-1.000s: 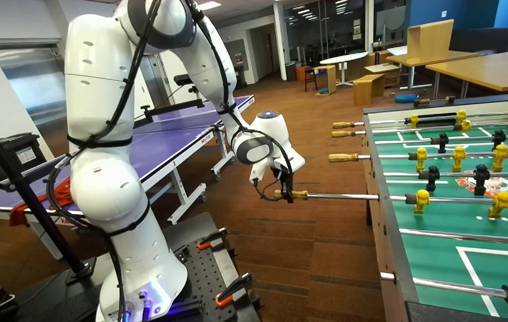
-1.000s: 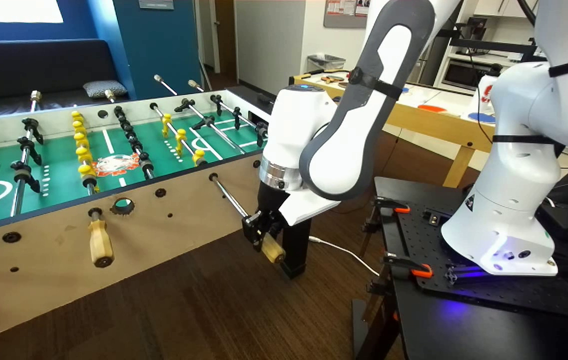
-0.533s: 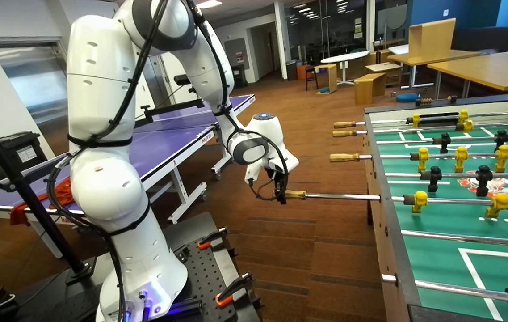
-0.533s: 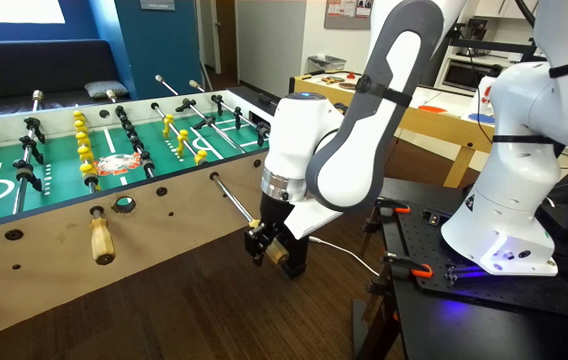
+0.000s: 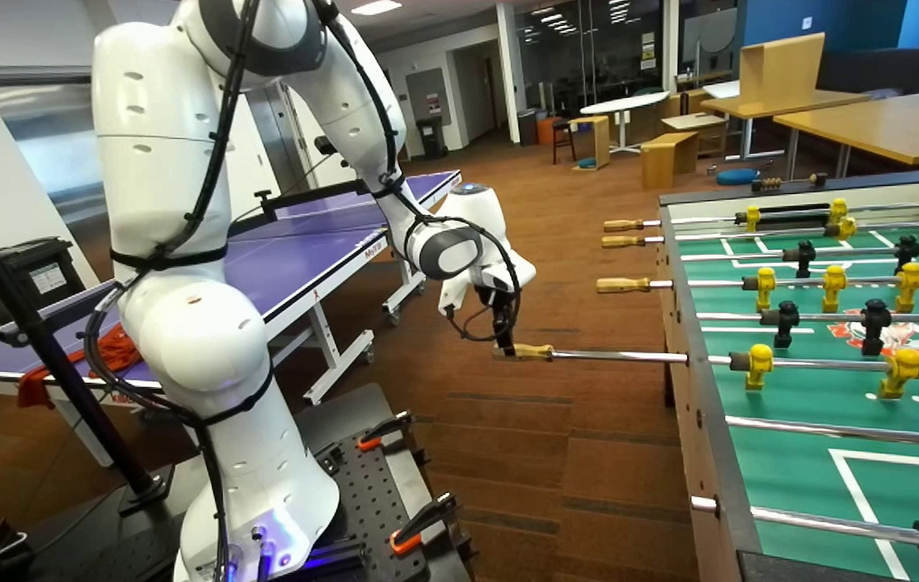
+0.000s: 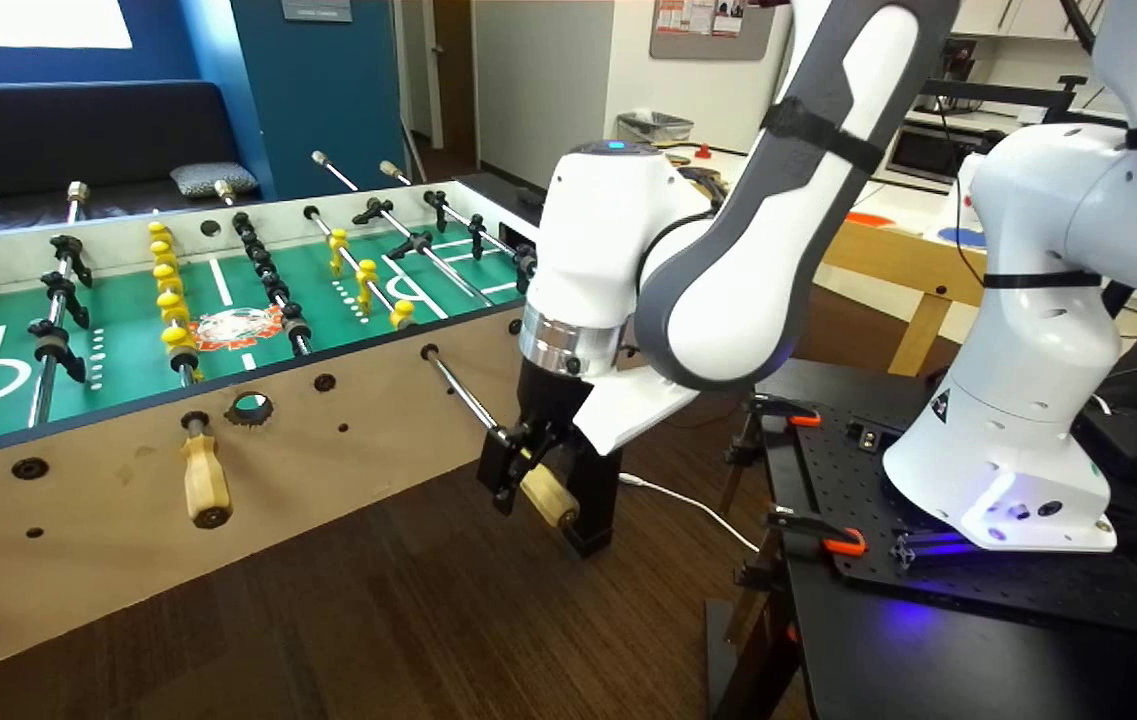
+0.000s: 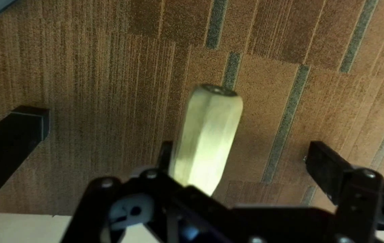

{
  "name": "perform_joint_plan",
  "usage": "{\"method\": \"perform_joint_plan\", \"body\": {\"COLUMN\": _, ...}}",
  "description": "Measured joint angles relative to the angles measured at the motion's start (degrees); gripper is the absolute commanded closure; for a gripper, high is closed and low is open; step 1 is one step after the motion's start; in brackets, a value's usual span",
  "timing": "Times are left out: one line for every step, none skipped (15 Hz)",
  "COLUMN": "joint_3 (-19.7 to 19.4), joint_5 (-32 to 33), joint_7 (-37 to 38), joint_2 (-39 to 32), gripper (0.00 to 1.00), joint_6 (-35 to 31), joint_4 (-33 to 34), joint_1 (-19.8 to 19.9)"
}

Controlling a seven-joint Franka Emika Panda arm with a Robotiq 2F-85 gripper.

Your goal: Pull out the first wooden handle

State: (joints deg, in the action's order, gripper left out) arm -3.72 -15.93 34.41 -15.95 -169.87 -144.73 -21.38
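Note:
The first wooden handle (image 5: 536, 351) sits on a metal rod (image 5: 629, 356) drawn far out of the foosball table's side. My gripper (image 5: 503, 346) is at this handle, pointing down. From the wrist, the gripper (image 7: 241, 153) is open, its fingers (image 7: 325, 162) wide apart. Between them lies the pale wooden handle (image 7: 208, 135), close to the left finger and well clear of the right one. Whether it touches the left finger I cannot tell. Black finger linkage hides its lower end there. The handle's free end (image 6: 550, 492) sticks out past the gripper in an exterior view.
The foosball table's wooden side panel (image 6: 328, 460) runs alongside, with another wooden handle (image 6: 203, 475) jutting from it. A black table leg (image 7: 9, 148) stands left of the fingers. Orange-tipped clamps (image 5: 419, 525) edge my black bench. A purple ping-pong table (image 5: 297, 259) is behind the arm.
The jaws have opened from around the handle. My gripper has shifted slightly away from the foosball table and then up. The rod has come out a touch more.

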Motion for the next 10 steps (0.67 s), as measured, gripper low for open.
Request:
{"method": "perform_joint_plan", "body": {"joint_3": -2.0, "joint_5": 3.0, "joint_7": 1.7, "joint_2": 2.4, "gripper": 0.0, "joint_6": 2.6, "joint_4": -0.3, "joint_1": -0.7}}
{"method": "perform_joint_plan", "body": {"joint_3": -3.4, "joint_5": 6.3, "joint_7": 3.4, "joint_2": 5.1, "gripper": 0.0, "joint_6": 5.4, "joint_4": -0.4, "joint_1": -0.8}}
{"method": "perform_joint_plan", "body": {"joint_3": -4.0, "joint_5": 9.3, "joint_7": 4.8, "joint_2": 7.9, "gripper": 0.0, "joint_6": 8.3, "joint_4": -0.5, "joint_1": -0.2}}
{"method": "perform_joint_plan", "body": {"joint_3": -3.8, "joint_5": 11.5, "joint_7": 5.7, "joint_2": 11.0, "gripper": 0.0, "joint_6": 11.3, "joint_4": -0.5, "joint_1": 0.9}}
{"method": "perform_joint_plan", "body": {"joint_3": -3.1, "joint_5": 12.8, "joint_7": 6.2, "joint_2": 14.0, "gripper": 0.0, "joint_6": 14.2, "joint_4": -0.5, "joint_1": 2.5}}
{"method": "perform_joint_plan", "body": {"joint_3": -1.9, "joint_5": 13.1, "joint_7": 6.2, "joint_2": 17.0, "gripper": 0.0, "joint_6": 17.1, "joint_4": -0.4, "joint_1": 4.3}}
{"method": "perform_joint_plan", "body": {"joint_3": -0.5, "joint_5": 13.1, "joint_7": 6.2, "joint_2": 19.8, "gripper": 0.0, "joint_6": 19.7, "joint_4": -0.4, "joint_1": 6.1}}
{"method": "perform_joint_plan", "body": {"joint_3": 0.9, "joint_5": 13.1, "joint_7": 6.2, "joint_2": 22.3, "gripper": 0.0, "joint_6": 22.0, "joint_4": -0.4, "joint_1": 7.8}}
{"method": "perform_joint_plan", "body": {"joint_3": 2.2, "joint_5": 12.9, "joint_7": 6.2, "joint_2": 24.6, "gripper": 0.0, "joint_6": 24.0, "joint_4": -0.4, "joint_1": 9.3}}
{"method": "perform_joint_plan", "body": {"joint_3": 3.2, "joint_5": 12.8, "joint_7": 6.2, "joint_2": 26.5, "gripper": 0.0, "joint_6": 25.5, "joint_4": -0.4, "joint_1": 10.6}}
